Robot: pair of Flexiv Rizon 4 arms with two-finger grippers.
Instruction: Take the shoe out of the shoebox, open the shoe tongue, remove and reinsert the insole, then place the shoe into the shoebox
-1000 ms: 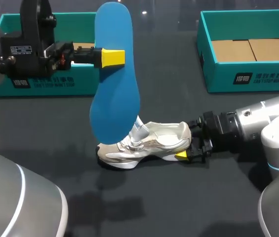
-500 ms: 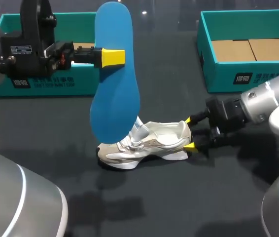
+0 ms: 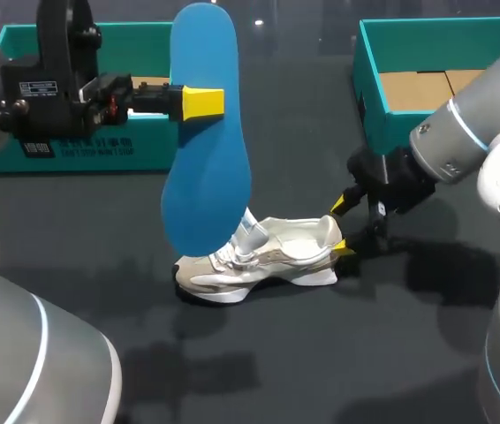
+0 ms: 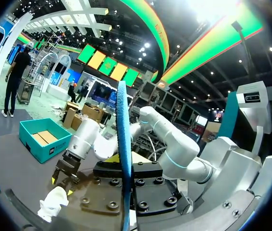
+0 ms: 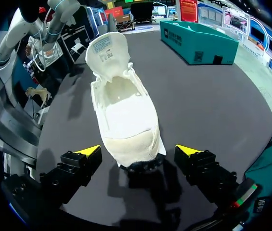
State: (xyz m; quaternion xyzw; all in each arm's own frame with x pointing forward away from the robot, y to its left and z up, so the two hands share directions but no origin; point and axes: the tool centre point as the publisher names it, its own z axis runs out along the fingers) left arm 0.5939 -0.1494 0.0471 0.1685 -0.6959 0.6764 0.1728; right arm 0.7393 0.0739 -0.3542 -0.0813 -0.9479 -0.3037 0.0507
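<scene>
Your left claw (image 3: pixel 199 103) is clamped on the blue insole (image 3: pixel 206 150), holding it upright high above the desk (image 3: pixel 321 353) with its lower end hanging just over the toe of the shoe (image 3: pixel 263 256). That looks deliberate: the insole is out and kept clear, so the shoe's opening stays free for reinsertion. The shoe lies on its sole mid-desk, between the two teal boxes, with its heel towards your right arm. Your right claw (image 3: pixel 340 228) hangs at that heel with its fingers spread wide and holds nothing. I judge it is rising and turning to reach into the shoe from above.

The head view gives you the layout: the right box (image 3: pixel 444 141) is open and empty behind the right arm, and the left box (image 3: pixel 144 150) is partly hidden by the left arm. It cannot tell you how the right claw sits against the heel. The right wrist view does: one yellow tip stands on each side of the heel, neither touching, and the tongue is lifted with the inside bare. The left wrist view shows the insole edge-on, running straight between its own fingers.
</scene>
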